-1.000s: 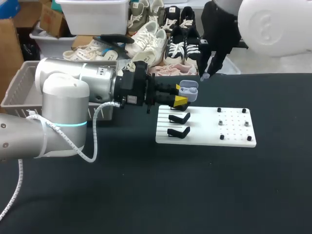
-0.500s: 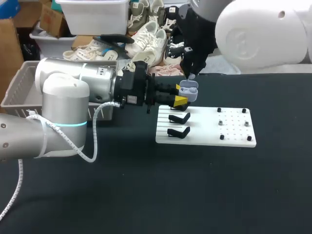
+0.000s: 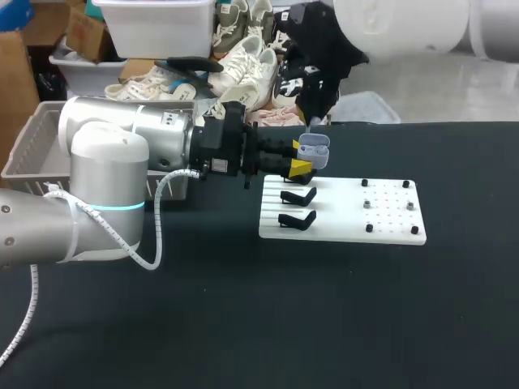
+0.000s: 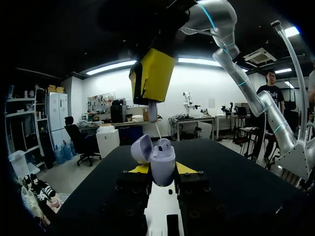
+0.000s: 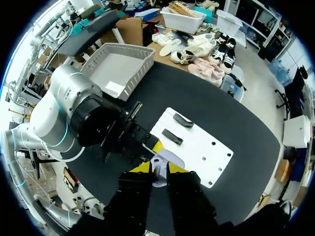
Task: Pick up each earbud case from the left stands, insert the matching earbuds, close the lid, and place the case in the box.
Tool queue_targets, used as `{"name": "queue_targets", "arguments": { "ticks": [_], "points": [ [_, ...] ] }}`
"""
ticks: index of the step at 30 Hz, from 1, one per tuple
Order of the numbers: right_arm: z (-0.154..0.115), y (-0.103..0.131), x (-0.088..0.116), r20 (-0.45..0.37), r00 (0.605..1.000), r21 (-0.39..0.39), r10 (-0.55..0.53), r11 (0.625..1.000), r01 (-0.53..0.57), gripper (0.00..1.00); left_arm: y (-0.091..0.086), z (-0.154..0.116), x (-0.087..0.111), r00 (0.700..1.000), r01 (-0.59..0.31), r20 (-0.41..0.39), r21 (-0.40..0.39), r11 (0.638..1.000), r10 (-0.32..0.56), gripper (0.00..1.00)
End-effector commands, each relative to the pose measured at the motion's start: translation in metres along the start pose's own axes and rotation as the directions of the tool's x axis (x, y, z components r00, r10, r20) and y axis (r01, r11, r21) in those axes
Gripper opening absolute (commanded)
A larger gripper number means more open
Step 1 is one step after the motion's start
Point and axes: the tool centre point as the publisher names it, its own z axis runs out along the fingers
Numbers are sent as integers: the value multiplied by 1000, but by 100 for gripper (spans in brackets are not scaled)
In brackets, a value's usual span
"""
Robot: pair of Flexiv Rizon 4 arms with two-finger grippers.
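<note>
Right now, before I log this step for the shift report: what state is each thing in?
earbud case: lid open, first earbud seated inside
left end effector: shut on the earbud case
right end effector: shut on a second earbud, just above the case
three black stands: no case on any

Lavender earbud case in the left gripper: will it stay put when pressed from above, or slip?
The smooth, rounded pale-lavender plastic earbud case, pinched at its lower sides by the left gripper, looks slippery; it may slide down when the right gripper presses its white earbud in. The open hinged lid leans aside and probably flops.
</note>
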Motion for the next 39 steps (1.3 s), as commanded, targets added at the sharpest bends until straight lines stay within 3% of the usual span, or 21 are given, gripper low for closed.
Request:
{"name": "queue_targets", "arguments": {
  "ticks": [1, 14, 21, 30, 39],
  "points": [
    [0, 1, -5, -70, 998, 4, 9, 1000, -8, 0, 0, 0, 0, 1000, -1, 1, 0, 1000, 1, 0],
    [0, 1, -5, -70, 998, 4, 9, 1000, -8, 0, 0, 0, 0, 1000, -1, 1, 0, 1000, 1, 0],
    [8, 4, 4, 2, 999, 34, 41, 999, -41, 0, 0, 0, 0, 1000, -1, 1, 0, 1000, 1, 0],
    [16, 16, 9, 21, 998, 46, 59, 997, -60, 0, 0, 0, 0, 1000, -1, 1, 0, 1000, 1, 0],
    [22, 8, 5, 29, 996, 56, 81, 995, -83, 0, 0, 0, 0, 1000, -1, 1, 0, 1000, 1, 0]
  ]
}}
